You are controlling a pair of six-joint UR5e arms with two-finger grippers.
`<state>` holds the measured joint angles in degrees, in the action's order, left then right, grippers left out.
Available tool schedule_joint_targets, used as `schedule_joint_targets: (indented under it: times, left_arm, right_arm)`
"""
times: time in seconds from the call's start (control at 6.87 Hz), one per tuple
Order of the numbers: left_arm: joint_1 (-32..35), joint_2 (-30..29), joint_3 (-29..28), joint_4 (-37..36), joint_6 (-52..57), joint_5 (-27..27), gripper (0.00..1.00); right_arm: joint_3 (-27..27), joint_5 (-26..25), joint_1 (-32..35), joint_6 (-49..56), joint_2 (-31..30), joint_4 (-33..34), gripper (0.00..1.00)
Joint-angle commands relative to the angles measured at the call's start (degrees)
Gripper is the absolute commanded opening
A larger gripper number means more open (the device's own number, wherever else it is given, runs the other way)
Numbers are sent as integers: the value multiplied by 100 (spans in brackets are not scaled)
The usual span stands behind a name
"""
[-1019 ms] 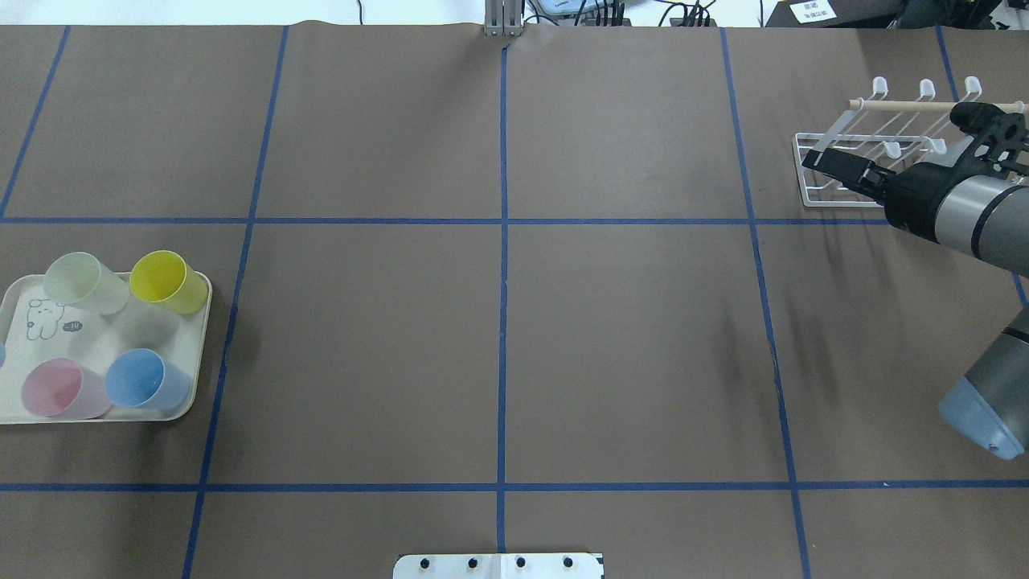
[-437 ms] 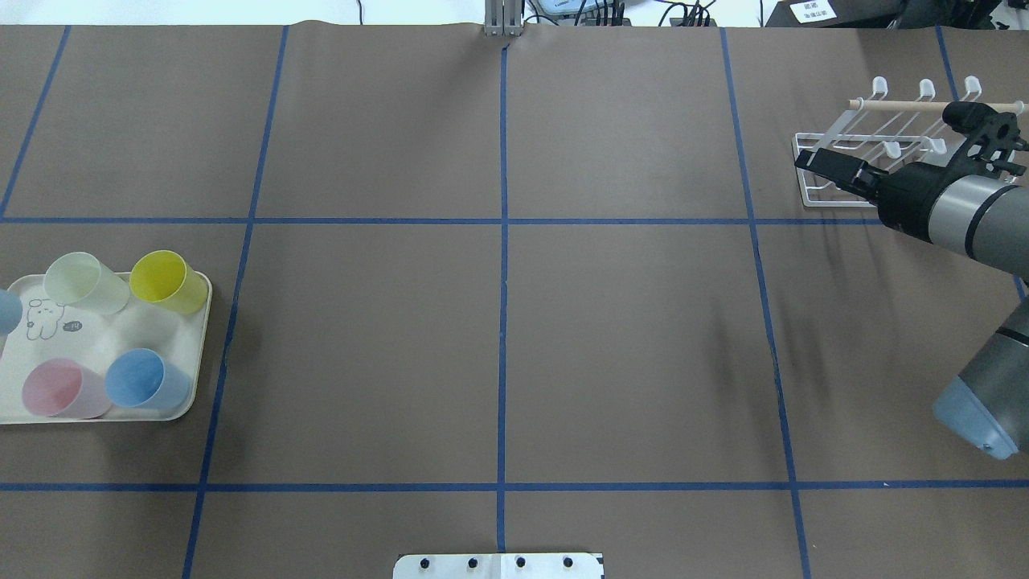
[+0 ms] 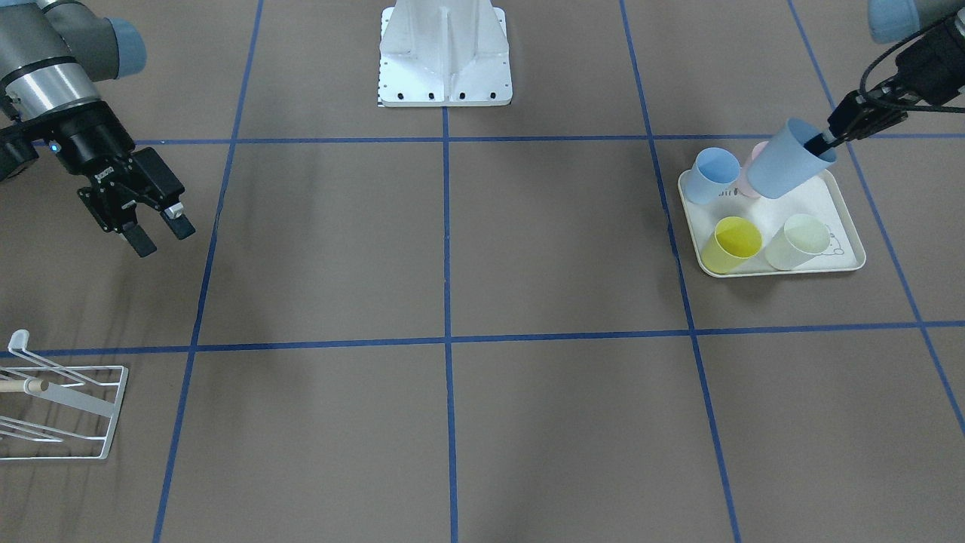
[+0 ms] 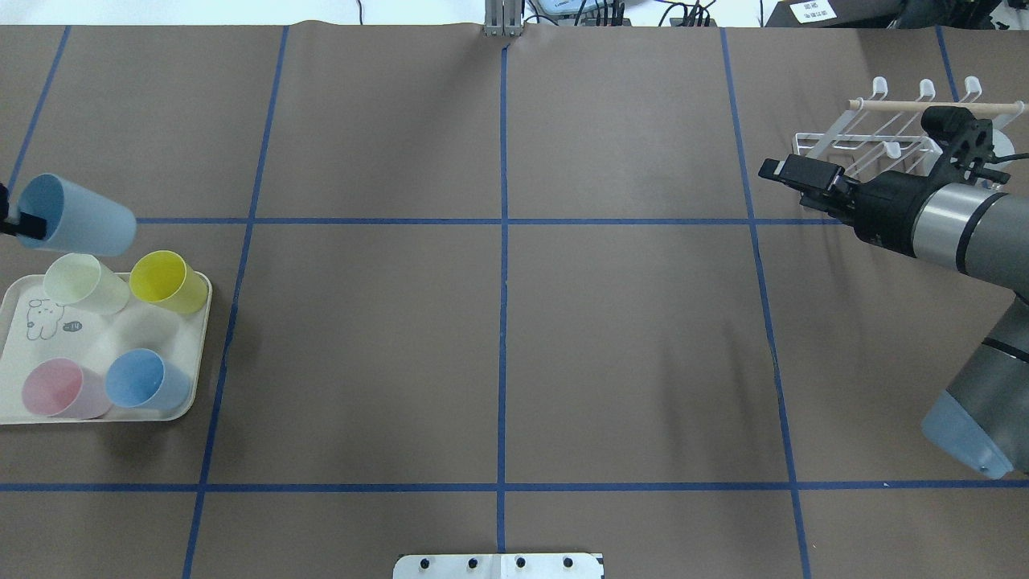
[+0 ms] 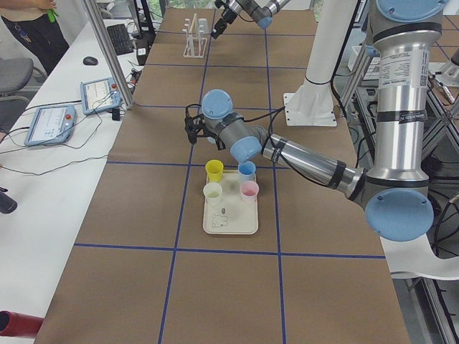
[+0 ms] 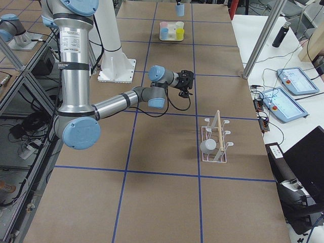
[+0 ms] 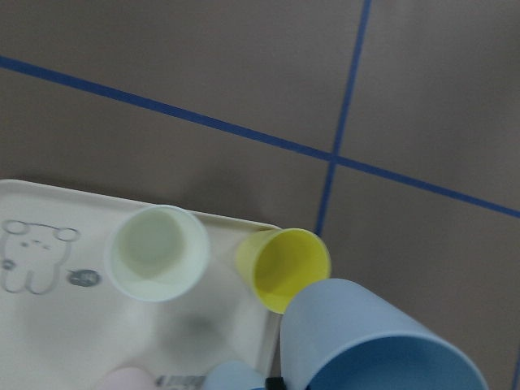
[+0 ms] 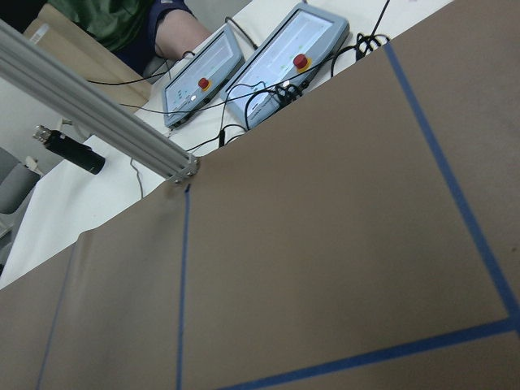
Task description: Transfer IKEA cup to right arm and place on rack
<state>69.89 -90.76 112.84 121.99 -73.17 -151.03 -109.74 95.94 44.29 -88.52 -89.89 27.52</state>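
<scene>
In the front view, the left gripper (image 3: 822,141) holds the light blue cup (image 3: 784,172) by its rim, with 1 dark finger reaching inside. The cup is tilted and hangs in the air over the back of the tray (image 3: 848,234). 4 more cups stand on the tray: a yellow cup (image 3: 731,243), a pale green cup (image 3: 799,240), a second blue cup (image 3: 712,175) and a pink cup (image 3: 751,177) that is mostly hidden. The right gripper (image 3: 162,237) is wide open and holds nothing. It hangs over the table (image 3: 528,249), well apart from the rack (image 3: 83,411) in the corner. From overhead, the light blue cup lies on its side in the air, just past the tray's far edge, with its mouth toward the picture's left edge. The right gripper points toward the left side of the picture, and the rack is just behind it. In the left side view, the near arm bends over the tray. In the right side view, a pale grey round thing (image 6: 207,147) sits low on the rack, and I cannot tell what it is. The left wrist camera shows the light blue cup big in the bottom corner, above the yellow cup and the pale green cup. The right wrist camera shows brown table with blue lines, 2 button boxes (image 8: 284,61) and a person's bare leg.
</scene>
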Motion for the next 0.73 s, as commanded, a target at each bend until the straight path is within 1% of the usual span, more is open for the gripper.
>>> schedule_joint_targets:
  times: [0.0, 0.15, 0.29, 0.44, 0.58]
  left_arm:
    - [-526, -1305, -339, 492, -1475, 3, 0]
    - [-868, -2018, -481, 509, -2298, 65, 0]
    - [-1185, -2382, -482, 666, -2846, 848, 0]
    - [-1684, -2507, -500, 1329, -3452, 1892, 0]
    - [-2002, -2517, -604, 2214, -4180, 2528, 0]
  right_arm:
    - [-354, 983, -43, -690, 338, -19, 100]
    - [-303, 1371, -52, -1111, 462, -602, 100]
    - [-137, 1566, -60, -1785, 524, -1356, 100]
    - [-57, 1585, -147, -2366, 734, -1633, 100]
    - [-56, 1594, -209, -2842, 953, -1653, 100]
